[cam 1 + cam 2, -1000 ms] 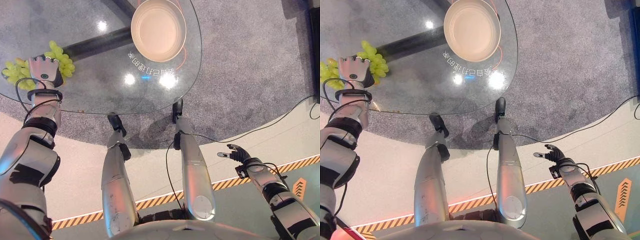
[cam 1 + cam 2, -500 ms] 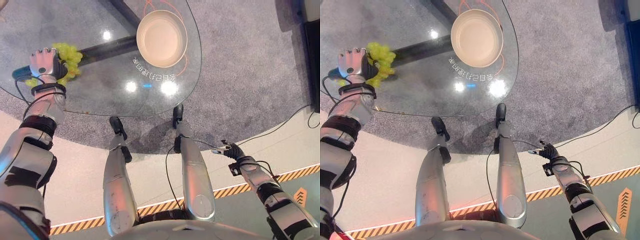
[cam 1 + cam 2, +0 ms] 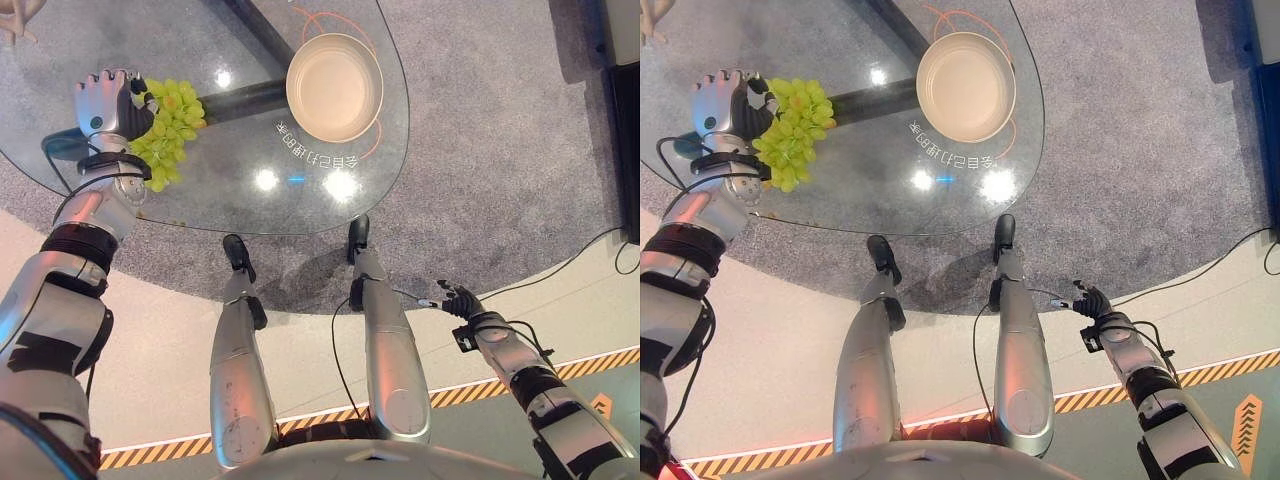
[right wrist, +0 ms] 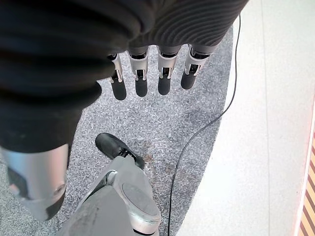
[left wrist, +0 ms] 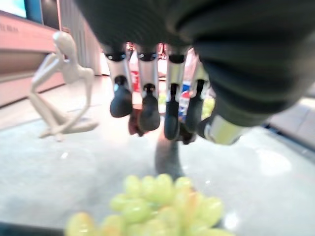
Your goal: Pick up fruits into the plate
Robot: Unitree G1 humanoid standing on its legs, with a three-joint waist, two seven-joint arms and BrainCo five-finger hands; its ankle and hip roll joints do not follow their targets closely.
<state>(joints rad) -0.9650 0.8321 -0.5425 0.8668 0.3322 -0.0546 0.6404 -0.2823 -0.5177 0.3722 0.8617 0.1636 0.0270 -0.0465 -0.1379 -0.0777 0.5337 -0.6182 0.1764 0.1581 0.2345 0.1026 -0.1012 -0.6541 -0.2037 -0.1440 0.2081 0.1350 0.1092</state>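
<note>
— Grapes, where are they against the left hand?
— Green bunch lies below that hand's inner side, clear of its curled fingers and thumb; the hand is empty over the near-left part of the glass worktop.
— And the plate?
— Bare, pale, round; it sits on the worktop's right part, well apart from the bunch.
— Right hand?
— Low by the robot's side above the floor; in its wrist view the fingers hang relaxed, grasping nothing.
</note>
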